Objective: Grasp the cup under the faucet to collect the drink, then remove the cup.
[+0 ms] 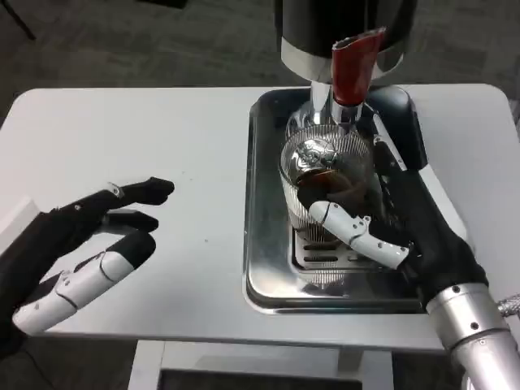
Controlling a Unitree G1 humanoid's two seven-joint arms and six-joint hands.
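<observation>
**Cup held under the faucet, drink collecting**

Here the right hand [382, 236] wraps the cup [325, 175], its white-and-black fingers [357, 231] curled across the near side of the ribbed clear wall and the dark palm pressed to the side of the glass. The cup is held up in that hand, above the grille of the steel tray [264, 244], directly below the faucet [349, 106] with its red handle [353, 65]. Dark liquid shows in the lower part of the cup, so filling appears to be under way, though no stream can be made out.

To do this step well, the right hand should probably keep the cup upright and centred beneath the spout, grip firm but not squeezing, since the ribbed wall looks thin. When enough has collected, a level pull toward the robot, clearing the tray's raised rim, would likely avoid spills.

The left hand [81, 252] hovers over the counter [162, 130], well apart from the tray, fingers spread and holding nothing.

No brand, label or writing is legible on the dispenser, the cup or the tray.
</observation>
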